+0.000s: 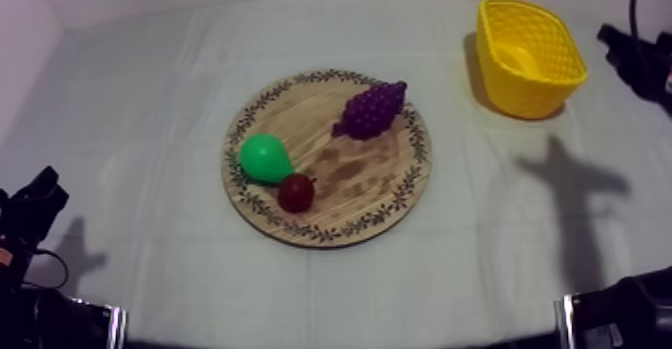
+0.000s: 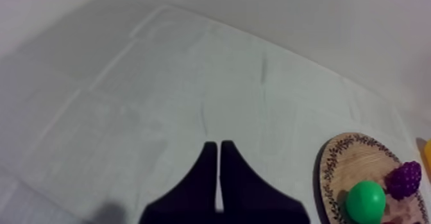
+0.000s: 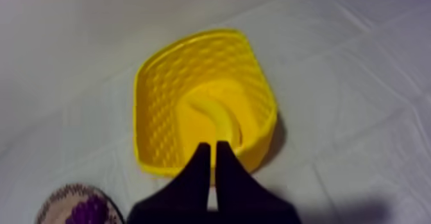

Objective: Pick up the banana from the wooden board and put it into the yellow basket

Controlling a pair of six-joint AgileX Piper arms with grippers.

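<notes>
Right gripper (image 3: 212,147), black fingers pressed together into a narrow wedge with nothing between them, poised in the air to the right of the yellow basket (image 3: 154,117). Left gripper (image 2: 214,144) likewise pressed together and empty, low over bare cloth of the table (image 2: 160,79), the round wooden board (image 2: 349,156) off to one side. By count: two grippers, one basket, one board and four toy fruits, namely one banana (image 3: 221,114), one pear (image 1: 265,158), one bunch of grapes (image 1: 372,108) and one small red fruit (image 1: 296,191). Banana pale yellow, close to the basket's own colour, smooth and curved, lying alone on the basket's floor with its arc along the inner wall; from above, a lighter crescent between latticed yellow sides. Basket standing upright at the far right of the table, well apart from the board. Board at the table's middle, brown grain inside a patterned rim of leaves, carrying three fruits: green pear at its left edge, small red fruit just beside the pear toward the near rim, purple grapes at the far side, apart from the other two. Right arm (image 1: 640,58) at the upper right of the top view, near the basket; left arm (image 1: 30,213) low at the lower left, well apart from the board.
</notes>
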